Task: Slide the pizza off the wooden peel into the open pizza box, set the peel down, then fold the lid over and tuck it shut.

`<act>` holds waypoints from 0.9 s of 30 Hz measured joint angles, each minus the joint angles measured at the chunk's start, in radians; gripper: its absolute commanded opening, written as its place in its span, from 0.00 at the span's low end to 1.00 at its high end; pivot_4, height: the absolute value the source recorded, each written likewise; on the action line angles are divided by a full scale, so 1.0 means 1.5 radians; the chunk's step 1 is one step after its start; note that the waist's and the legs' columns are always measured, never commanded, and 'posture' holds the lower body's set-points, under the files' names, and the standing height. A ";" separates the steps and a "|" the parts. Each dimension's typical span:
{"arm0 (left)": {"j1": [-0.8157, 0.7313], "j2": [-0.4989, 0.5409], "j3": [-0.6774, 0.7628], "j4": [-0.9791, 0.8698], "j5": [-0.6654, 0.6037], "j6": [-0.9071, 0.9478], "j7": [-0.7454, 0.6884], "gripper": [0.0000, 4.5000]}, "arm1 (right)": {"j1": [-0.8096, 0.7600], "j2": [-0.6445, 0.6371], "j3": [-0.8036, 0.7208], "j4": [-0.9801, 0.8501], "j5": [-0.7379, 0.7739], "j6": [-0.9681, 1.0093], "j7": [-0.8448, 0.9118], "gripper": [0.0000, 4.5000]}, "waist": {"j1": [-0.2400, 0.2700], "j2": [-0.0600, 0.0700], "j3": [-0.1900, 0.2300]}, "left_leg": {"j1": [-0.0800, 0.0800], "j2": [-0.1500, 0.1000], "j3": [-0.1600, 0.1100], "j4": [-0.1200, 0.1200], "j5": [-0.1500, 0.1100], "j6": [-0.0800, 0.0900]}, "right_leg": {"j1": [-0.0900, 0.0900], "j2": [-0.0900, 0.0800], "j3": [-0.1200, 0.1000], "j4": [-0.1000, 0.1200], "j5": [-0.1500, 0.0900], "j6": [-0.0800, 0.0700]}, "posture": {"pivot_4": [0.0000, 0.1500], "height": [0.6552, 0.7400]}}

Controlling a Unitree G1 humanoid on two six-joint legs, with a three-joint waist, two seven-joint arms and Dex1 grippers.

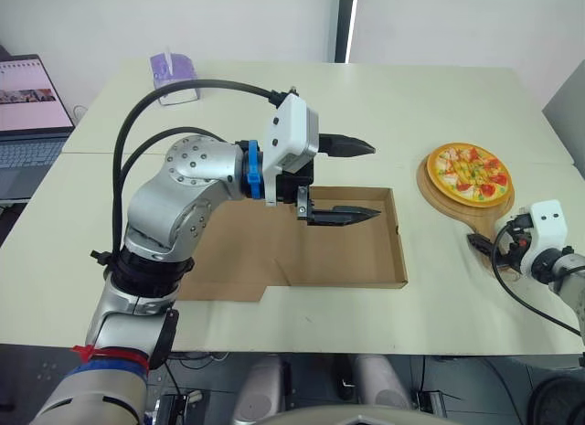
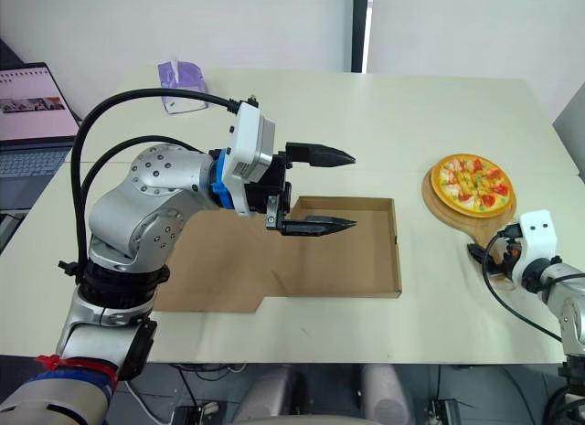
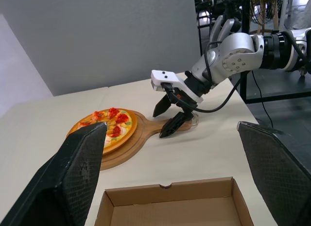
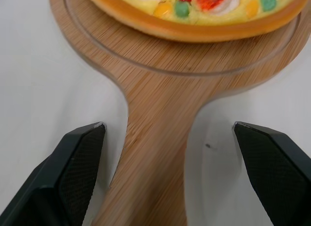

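Pizza [image 1: 469, 172]: round, orange crust rim, yellow top dotted with red, white and green pieces. It sits on the round blade of the wooden peel [image 1: 439, 199], on the table [image 1: 411, 105] at the robot's right, well apart from the pizza box [image 1: 352, 256].

Peel: pale wood with a straight grain running along the handle and a shallow groove ringing the blade just outside the pizza. It lies flat on the table. The long axis runs far to near, with the blade on the far end and the handle pointing to the near table edge, slightly to the right.

Right gripper [image 4: 167, 126]: spread, its 2 fingers [image 4: 80, 153] one on each side of the peel handle. The wrist view shows bare table between each finger and the wood, so there is no contact.

Pizza box: brown cardboard, open. The low-walled tray is on the right half and the lid [image 1: 228, 260] lies flat on the table to its left; long axis left to right.

Left gripper [image 1: 376, 179]: spread wide, held above the tray, fingertips pointing right toward the pizza.

Background: laptop [image 1: 27, 105] at far left, purple tissue pack [image 1: 174, 76] on the far part of the table.
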 measured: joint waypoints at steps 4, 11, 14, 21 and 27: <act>0.007 0.000 0.000 -0.011 -0.012 0.011 0.006 0.99 | -0.006 0.010 0.002 0.014 -0.010 -0.020 -0.002 1.00 | 0.000 0.000 0.000 | 0.000 0.000 0.000 0.000 0.000 0.000 | 0.000 0.000 0.000 0.000 0.000 0.000 | 1.00 1.00; 0.006 0.001 0.011 -0.023 -0.027 0.027 0.016 1.00 | -0.006 0.051 -0.018 0.017 -0.001 -0.026 0.000 0.55 | -0.002 -0.002 -0.001 | 0.001 0.000 0.000 0.000 0.000 0.000 | 0.001 0.000 0.000 0.000 0.000 0.000 | 1.00 1.00; 0.004 0.003 0.013 -0.021 -0.027 0.027 0.015 1.00 | -0.007 0.059 -0.023 0.019 -0.002 -0.033 -0.009 0.37 | -0.002 -0.002 -0.001 | 0.001 0.000 0.000 0.000 0.000 0.000 | 0.001 0.000 0.000 0.000 0.000 0.000 | 1.00 1.00; -0.002 0.013 0.013 -0.014 -0.025 0.026 0.007 1.00 | -0.005 0.082 -0.030 0.019 -0.015 -0.049 -0.019 0.36 | -0.003 -0.005 -0.002 | 0.001 0.001 0.000 0.000 0.000 0.000 | 0.001 0.000 0.000 0.000 0.000 0.000 | 1.00 1.00; -0.010 0.015 0.014 -0.002 -0.023 0.019 0.004 1.00 | -0.006 0.092 -0.035 0.013 -0.016 -0.054 -0.026 0.36 | -0.005 -0.006 -0.002 | 0.001 0.001 0.000 0.000 0.000 0.000 | 0.000 0.000 0.000 0.000 0.000 0.000 | 1.00 1.00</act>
